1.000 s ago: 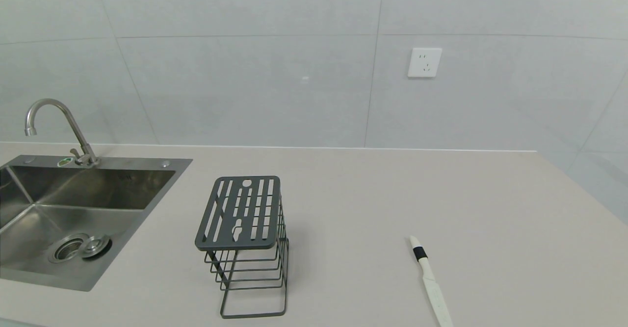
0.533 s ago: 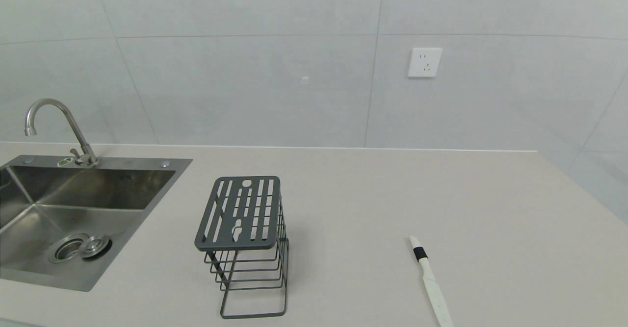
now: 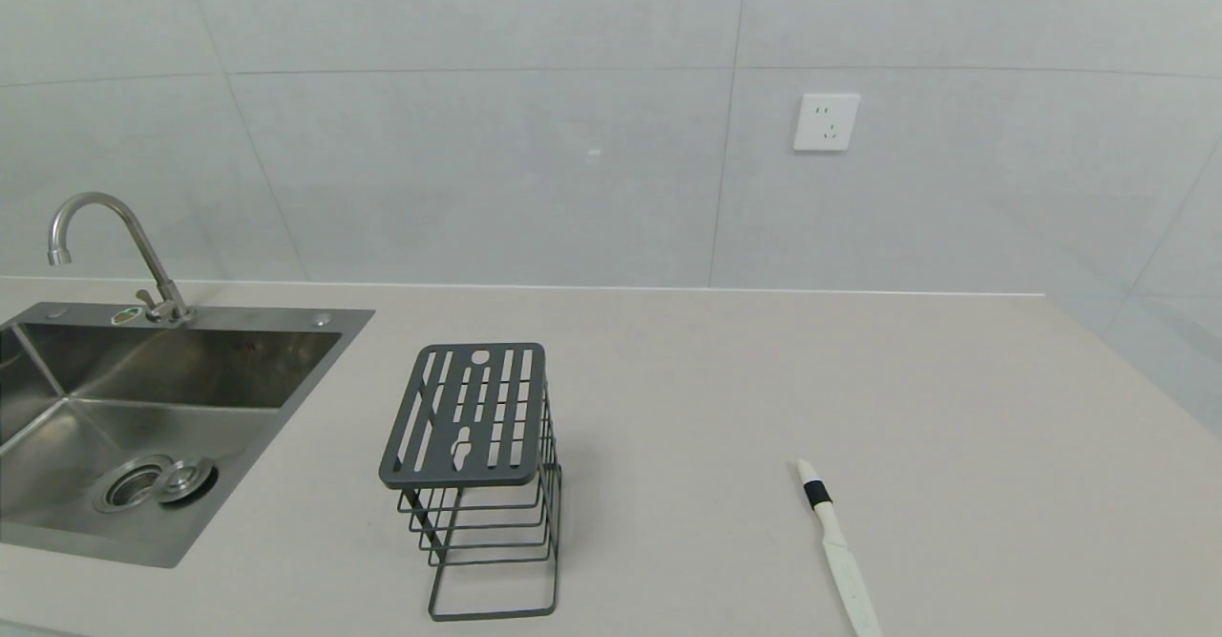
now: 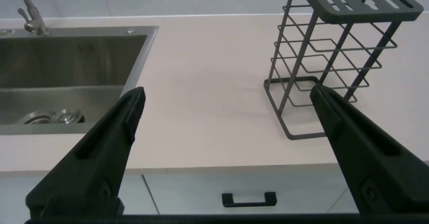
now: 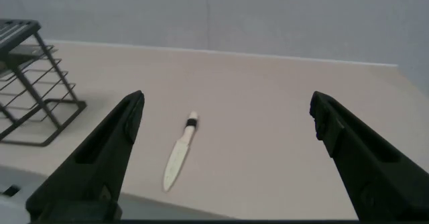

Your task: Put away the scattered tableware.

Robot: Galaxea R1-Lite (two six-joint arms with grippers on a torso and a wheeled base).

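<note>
At the counter (image 3: 726, 379) edge, knife (image 3: 838, 549) was found lying flat; left gripper (image 4: 226, 93) and right gripper (image 5: 226, 98) jaws were spread open. Could be knocked off by a glancing grasp.

- We lose the blade tip of the knife (image 3: 831, 525), it seems, past the head view's near edge.
- The sink (image 3: 239, 314) runs off our left.
</note>
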